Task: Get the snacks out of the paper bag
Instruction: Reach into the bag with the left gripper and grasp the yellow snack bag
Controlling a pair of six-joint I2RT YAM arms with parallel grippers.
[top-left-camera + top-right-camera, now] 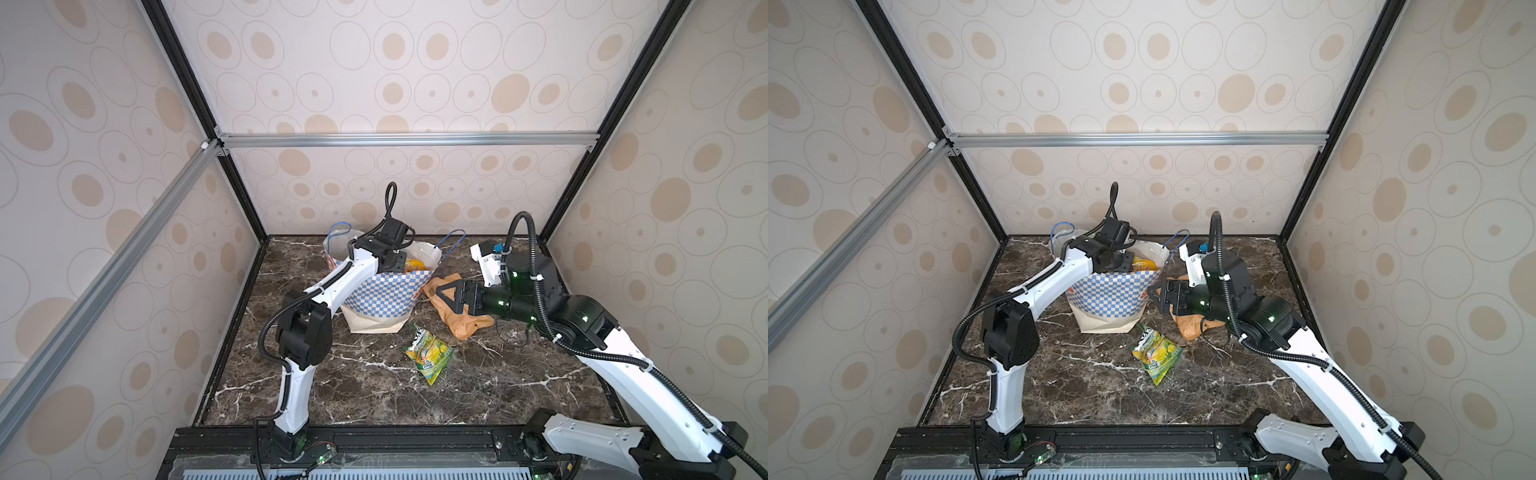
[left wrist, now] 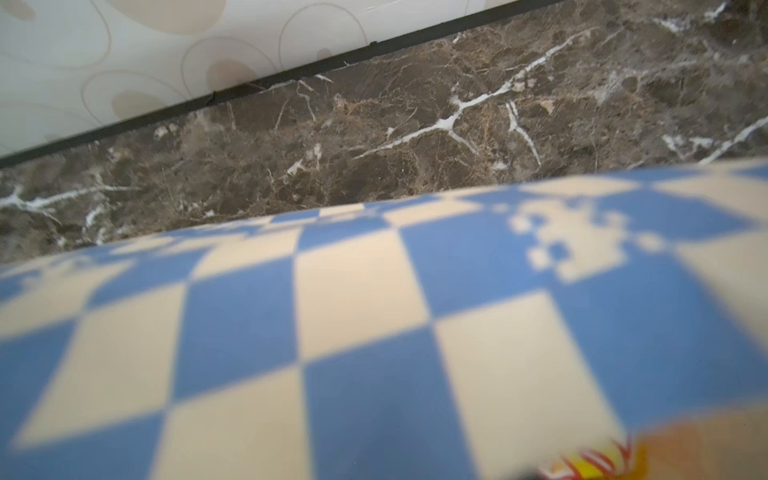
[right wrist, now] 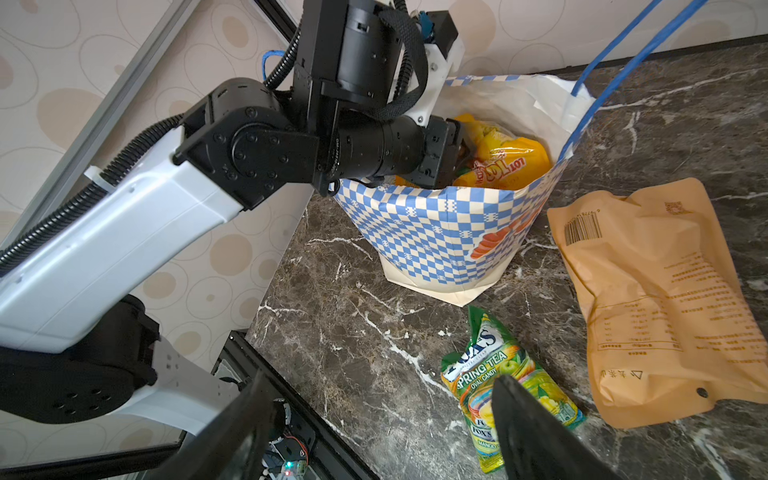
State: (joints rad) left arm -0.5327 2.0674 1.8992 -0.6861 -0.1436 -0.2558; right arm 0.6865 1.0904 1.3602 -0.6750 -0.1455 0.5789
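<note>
My left gripper is sunk in the open mouth of the paper bag, right against a yellow-orange packet lying on top of the load. The bag's rim hides the jaws, so I cannot tell whether they are spread or pinching the packet. My right gripper hangs just beside the bag, above a tan pouch, jaws spread, nothing between them.

The bag stands upright near the back of the marble table. Two snacks are already out. The tan pouch lies just beside the bag, and a green-yellow packet lies in front of it, apart from both.

To do this pick well, I would pinch a crimped edge or fold of the film, not the puffed middle, which looks likely to slip. Then I would lift straight up, clear of the rim and the blue cord handle. The bag is thin paper and may tip or ride up, so the right gripper could steady its wall.

The packets are glossy, crinkled and pillow-shaped. The pouch is flat and matt. The bag is creased, with a blue-and-cream chequered band.
</note>
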